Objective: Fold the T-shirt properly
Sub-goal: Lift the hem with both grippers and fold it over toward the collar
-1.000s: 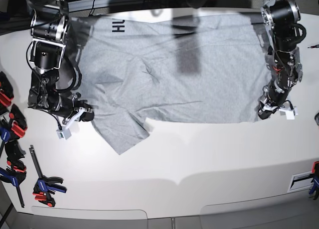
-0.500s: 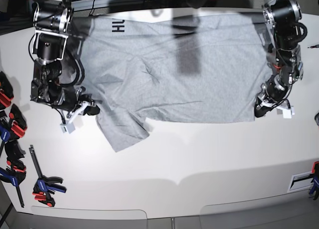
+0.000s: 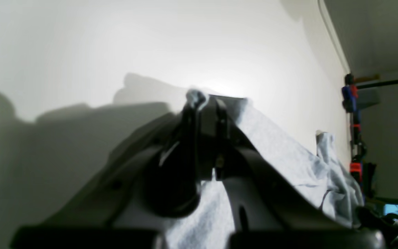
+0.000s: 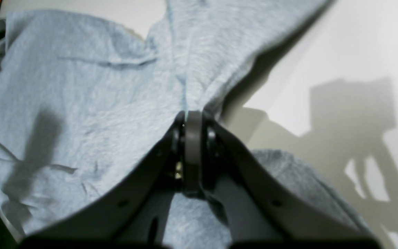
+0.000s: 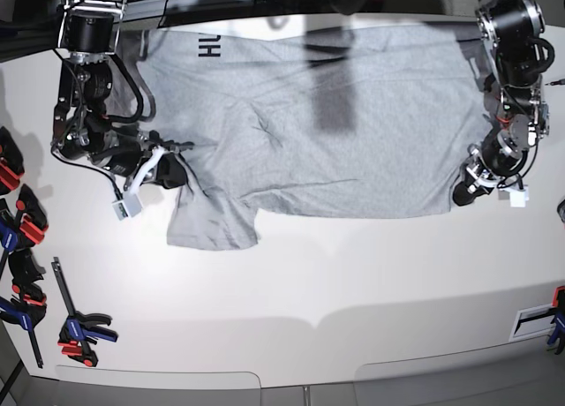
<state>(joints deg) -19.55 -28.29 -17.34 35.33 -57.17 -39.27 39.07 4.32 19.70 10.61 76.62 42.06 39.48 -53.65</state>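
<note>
The grey T-shirt [image 5: 335, 132] lies spread across the far half of the white table [image 5: 353, 282], with black lettering [image 5: 209, 44] at its far left corner. My right gripper [image 5: 177, 172] is at the shirt's left side, shut on a pinch of fabric just above the sleeve [image 5: 212, 222]. The right wrist view shows cloth [image 4: 81, 103] bunching into that gripper's closed tips [image 4: 189, 117]. My left gripper [image 5: 461, 195] is shut on the shirt's near right corner. In the left wrist view a tuft of the cloth [image 3: 282, 148] sticks out of its tips [image 3: 202, 100].
Several red, blue and black clamps [image 5: 18, 238] lie along the table's left edge, one more [image 5: 79, 328] nearer the front. Another clamp [image 5: 556, 313] sits at the right edge. A dark shadow patch [image 5: 334, 88] falls on the shirt.
My right gripper has moved rightward onto the shirt, pulling the fabric with it, and the sleeve now hangs squarer. My left gripper has hardly shifted.
</note>
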